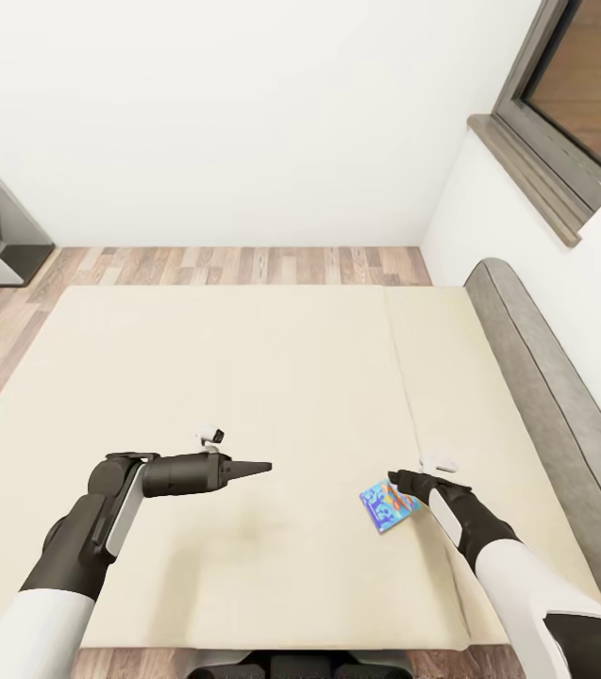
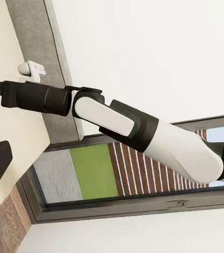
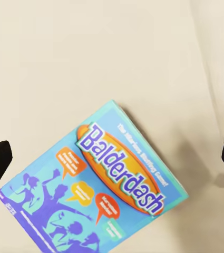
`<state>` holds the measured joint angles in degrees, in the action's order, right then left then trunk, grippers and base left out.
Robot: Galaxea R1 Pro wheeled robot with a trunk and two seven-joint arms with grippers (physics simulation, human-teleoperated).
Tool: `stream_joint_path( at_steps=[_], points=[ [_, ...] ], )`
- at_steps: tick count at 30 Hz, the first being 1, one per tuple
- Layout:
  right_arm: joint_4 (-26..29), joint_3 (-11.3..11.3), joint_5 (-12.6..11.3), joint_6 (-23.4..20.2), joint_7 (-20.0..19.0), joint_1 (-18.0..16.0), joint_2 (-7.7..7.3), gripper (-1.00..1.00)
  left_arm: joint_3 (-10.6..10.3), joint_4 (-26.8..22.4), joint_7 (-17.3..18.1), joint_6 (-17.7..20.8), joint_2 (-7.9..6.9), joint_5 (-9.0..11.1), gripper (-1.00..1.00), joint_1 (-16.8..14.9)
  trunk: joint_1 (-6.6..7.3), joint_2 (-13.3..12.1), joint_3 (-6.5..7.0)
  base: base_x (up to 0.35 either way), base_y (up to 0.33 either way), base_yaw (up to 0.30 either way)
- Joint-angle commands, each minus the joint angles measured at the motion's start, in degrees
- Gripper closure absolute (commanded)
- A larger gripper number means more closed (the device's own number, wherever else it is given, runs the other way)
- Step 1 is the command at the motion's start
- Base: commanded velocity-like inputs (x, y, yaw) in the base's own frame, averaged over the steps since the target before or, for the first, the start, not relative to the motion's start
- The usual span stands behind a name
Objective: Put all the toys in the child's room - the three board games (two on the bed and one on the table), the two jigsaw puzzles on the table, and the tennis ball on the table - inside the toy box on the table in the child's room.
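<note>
Board game [image 1: 389,507], a blue box titled Balderdash with an orange oval on its cover, lies flat on the cream bed [image 1: 243,377], near the grey headboard [image 1: 545,396]. We see our right gripper [image 1: 396,481] just above it, jaws spread wide on either side of the box in the right wrist view and grasping nothing. Our left gripper [image 1: 260,468] hovers over bare bed well apart from the game; its jaws stand wide open. A window [image 1: 583,85] sits in the wall behind the headboard.
</note>
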<state>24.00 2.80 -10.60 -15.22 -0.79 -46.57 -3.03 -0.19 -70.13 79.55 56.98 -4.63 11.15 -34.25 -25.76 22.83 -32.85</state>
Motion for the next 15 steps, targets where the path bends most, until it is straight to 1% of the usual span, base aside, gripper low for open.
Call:
stream_joint_path(
  at_steps=[1, 6, 11, 14, 15],
  points=[
    [0.1, 0.2, -0.3, -0.3, -0.1, 0.0, -0.07, -1.0, 0.0, 0.0, 0.1, 0.6, -0.02, 0.2, -1.0, 0.0, -0.03, 0.1, -0.17, 0.0, 0.0, 0.0],
    [0.1, 0.3, -0.3, -0.3, -0.1, 0.0, -0.21, -1.0, 0.0, 0.0, 0.1, 0.6, -0.02, 0.2, -1.0, 0.0, -0.03, 0.1, -0.64, 0.0, 0.0, 0.0],
    [0.2, 0.2, -0.3, -0.3, -0.1, 0.0, -0.03, -1.0, 0.0, -0.4, 0.2, 0.7, -0.18, 0.3, -1.0, 0.0, -0.03, 0.1, -1.11, 0.0, 0.0, 0.0],
    [0.2, 0.2, -0.3, -0.3, -0.1, 0.0, 0.15, -1.0, -0.1, -2.7, 0.2, 1.4, -0.36, 0.3, -1.0, 0.0, -0.03, 0.1, -1.4, 0.0, 0.0, 0.0],
    [0.2, 0.2, -0.3, -0.3, -0.1, 0.0, 0.2, -1.0, -0.1, -5.0, 0.3, 2.1, -0.66, 0.4, -1.0, 0.1, -0.03, 0.1, -1.49, 0.0, 0.0, 0.0]
  ],
)
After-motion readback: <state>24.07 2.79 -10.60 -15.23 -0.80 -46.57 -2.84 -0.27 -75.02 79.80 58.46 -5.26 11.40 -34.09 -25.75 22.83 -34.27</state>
